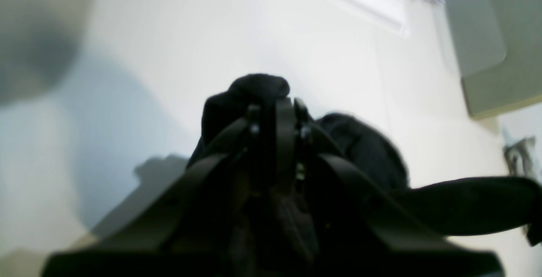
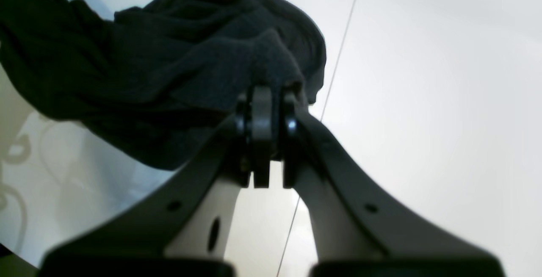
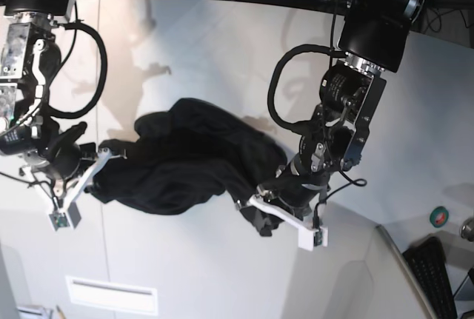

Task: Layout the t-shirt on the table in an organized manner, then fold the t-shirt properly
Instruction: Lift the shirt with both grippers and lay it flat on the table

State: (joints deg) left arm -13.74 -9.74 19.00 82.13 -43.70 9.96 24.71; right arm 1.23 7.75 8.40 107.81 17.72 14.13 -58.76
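t-shirt (image 3: 189,158): bunched black heap mid-surface (image 3: 185,260) | left tool (image 1: 275,107): clenched on cloth at heap's 4 o'clock | right tool (image 2: 262,99): clenched on cloth at 9 o'clock | handling: soft, light, limp; best gripped at hem or shoulders

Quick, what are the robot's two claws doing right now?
Left gripper: shut on the t-shirt.
Right gripper: shut on the t-shirt too.
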